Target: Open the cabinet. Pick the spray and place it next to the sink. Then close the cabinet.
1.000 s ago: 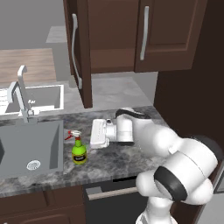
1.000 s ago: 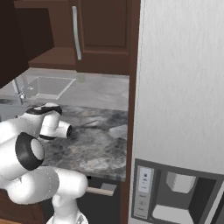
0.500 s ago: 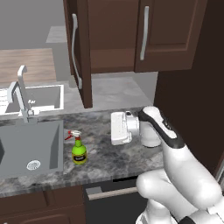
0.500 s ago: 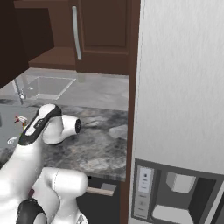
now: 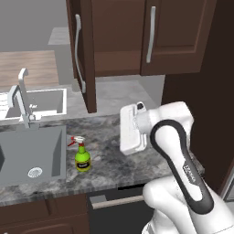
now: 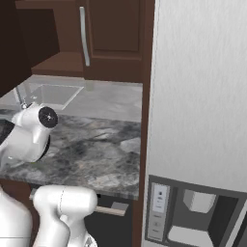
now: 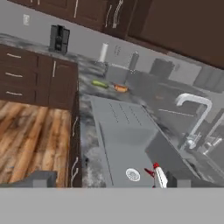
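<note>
Below my fingertips, spread apart and empty, spray [image 5: 82, 157] stands beside sink [image 5: 27, 151]; cabinet [image 5: 84, 55] door needs shutting.

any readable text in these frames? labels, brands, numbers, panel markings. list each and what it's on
None can be read.
Spray: yellow label, print too small to read.
Robot arm: small dark marking on the white link, too blurred to read.
Fridge dispenser panel: small button marks, unreadable.
Cabinet, sink, counter: no text.
</note>
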Controlling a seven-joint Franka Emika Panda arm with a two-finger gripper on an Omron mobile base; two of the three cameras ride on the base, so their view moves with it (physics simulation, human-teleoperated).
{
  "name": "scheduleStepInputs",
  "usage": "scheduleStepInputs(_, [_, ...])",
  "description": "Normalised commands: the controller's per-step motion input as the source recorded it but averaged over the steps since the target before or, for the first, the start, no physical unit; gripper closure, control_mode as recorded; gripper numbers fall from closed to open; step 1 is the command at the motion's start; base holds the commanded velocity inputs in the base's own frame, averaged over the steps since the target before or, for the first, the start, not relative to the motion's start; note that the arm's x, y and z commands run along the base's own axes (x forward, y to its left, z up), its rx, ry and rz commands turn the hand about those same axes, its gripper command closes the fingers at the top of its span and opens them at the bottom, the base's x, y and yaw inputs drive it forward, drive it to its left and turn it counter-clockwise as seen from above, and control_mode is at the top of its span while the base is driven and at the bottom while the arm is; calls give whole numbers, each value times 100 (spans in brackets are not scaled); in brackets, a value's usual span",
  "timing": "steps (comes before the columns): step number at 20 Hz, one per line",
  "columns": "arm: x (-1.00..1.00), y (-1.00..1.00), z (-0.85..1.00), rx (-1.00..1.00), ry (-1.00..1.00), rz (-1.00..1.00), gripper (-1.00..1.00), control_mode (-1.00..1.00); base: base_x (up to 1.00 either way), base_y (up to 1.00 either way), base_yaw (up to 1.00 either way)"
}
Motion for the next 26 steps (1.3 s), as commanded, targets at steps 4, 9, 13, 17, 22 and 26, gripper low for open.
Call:
scheduleStepInputs(4, [-95,-1,74,-53,-26,0,-100,-100,0,0,0])
scheduleStepInputs(9, [-67,-3,93,-51,-27,0,-100,-100,0,0,0])
scheduleStepInputs(13, [-60,37,68,-46,-32,0,-100,-100,0,0,0])
scheduleStepInputs(17, [-28,48,25,-47,-31,0,-100,-100,0,0,0])
scheduleStepInputs(22, [35,58,0,-45,-22,0,-100,-100,0,0,0])
scheduleStepInputs(26, [75,59,0,-35,-19,0,-100,-100,0,0,0])
